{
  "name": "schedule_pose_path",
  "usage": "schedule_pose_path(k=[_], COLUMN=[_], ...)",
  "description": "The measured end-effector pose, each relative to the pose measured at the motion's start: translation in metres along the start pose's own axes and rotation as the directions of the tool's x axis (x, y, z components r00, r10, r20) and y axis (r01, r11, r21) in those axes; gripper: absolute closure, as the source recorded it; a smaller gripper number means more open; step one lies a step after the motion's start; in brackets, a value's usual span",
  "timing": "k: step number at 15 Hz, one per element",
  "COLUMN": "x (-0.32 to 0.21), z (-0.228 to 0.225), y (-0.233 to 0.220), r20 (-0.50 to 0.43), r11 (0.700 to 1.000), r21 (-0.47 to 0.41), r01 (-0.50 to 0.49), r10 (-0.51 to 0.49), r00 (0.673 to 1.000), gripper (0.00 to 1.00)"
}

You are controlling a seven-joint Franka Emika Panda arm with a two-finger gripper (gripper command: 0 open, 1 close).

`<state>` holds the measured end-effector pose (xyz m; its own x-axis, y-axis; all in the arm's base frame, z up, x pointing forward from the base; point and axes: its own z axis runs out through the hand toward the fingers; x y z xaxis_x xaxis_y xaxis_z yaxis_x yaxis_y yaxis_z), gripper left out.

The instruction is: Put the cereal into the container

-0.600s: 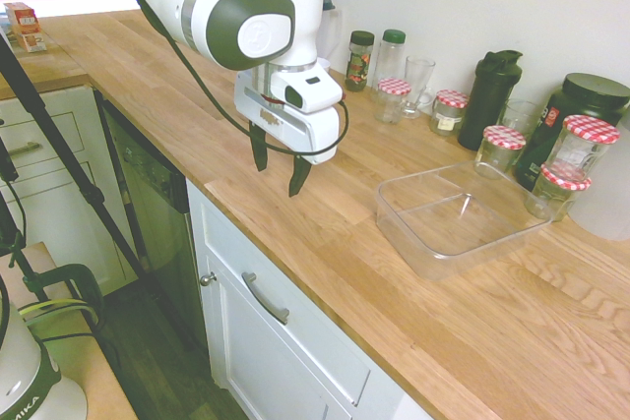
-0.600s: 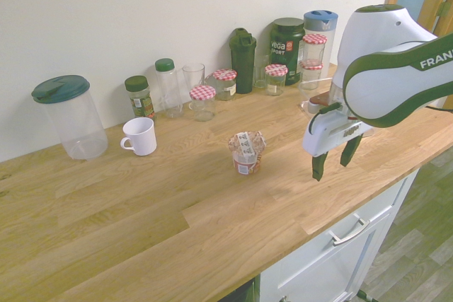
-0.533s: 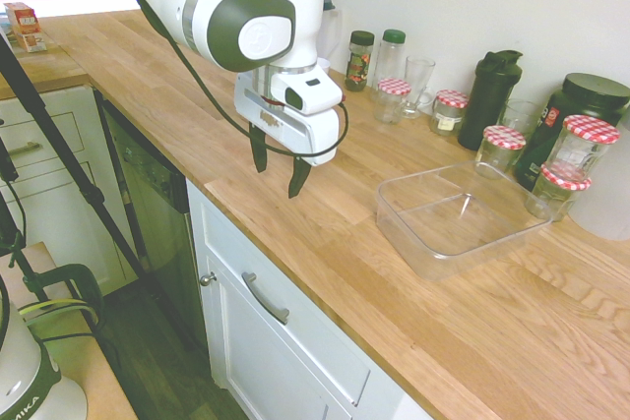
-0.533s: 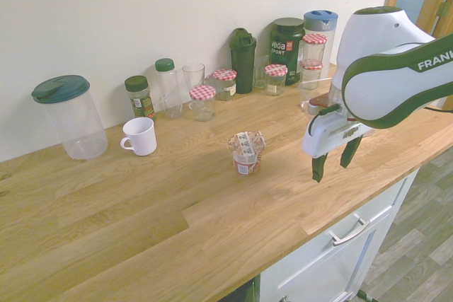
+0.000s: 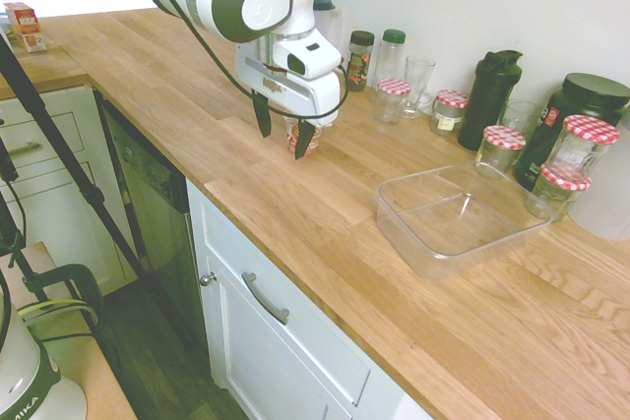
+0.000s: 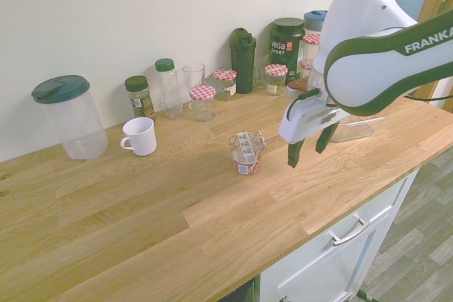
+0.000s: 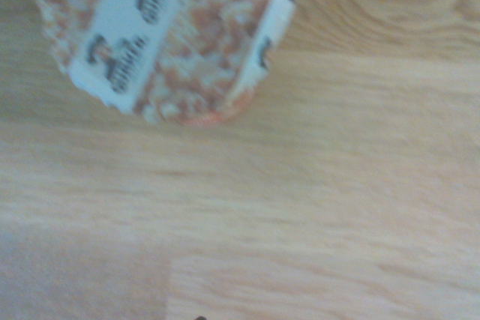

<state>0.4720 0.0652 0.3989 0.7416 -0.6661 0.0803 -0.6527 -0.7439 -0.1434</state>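
Above the wooden surface (image 5: 325, 243) the jaws hang spread wide, pointing straight down, gripping nothing and touching nothing; the gripper (image 6: 306, 150) sits just beside the cereal (image 6: 246, 152), not over it. That one small pot, red-and-white printed with a crinkled foil top, stands upright on the planks, and the wrist view catches its patterned lid (image 7: 169, 35) from close by. One container (image 5: 458, 215), a shallow clear plastic tub, square with rounded corners, lies well apart from the pot, further along the surface. Along the wall I count five glass jars with checked lids, one white mug (image 6: 139, 136), one clear jug with a green lid (image 6: 69, 116), one dark shaker bottle (image 6: 243, 49) and one dark tub (image 6: 287, 46).
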Motion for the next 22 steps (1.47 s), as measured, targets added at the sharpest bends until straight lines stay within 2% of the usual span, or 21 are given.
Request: schedule_pose_path(k=[3,6,10,16,19,22], x=[0.012,0.022,0.03,0.02,0.018,0.013], z=[0.032,0.042,0.054,0.066,0.086,0.077], y=[-0.042,-0.071,-0.079,-0.095,-0.102,-0.116], r20=[0.021,0.015,0.006,-0.016,-0.064,-0.149], r11=[0.999,0.996,0.995,0.983,0.973,0.953], r21=[0.029,0.07,0.078,0.101,0.115,0.166], r01=[0.031,0.054,0.068,0.154,0.202,0.254], r10=[-0.031,-0.056,-0.068,-0.153,-0.196,-0.23], r00=[0.999,0.998,0.998,0.988,0.979,0.962], gripper=[0.0,0.0,0.0,0.0,0.0,0.0])
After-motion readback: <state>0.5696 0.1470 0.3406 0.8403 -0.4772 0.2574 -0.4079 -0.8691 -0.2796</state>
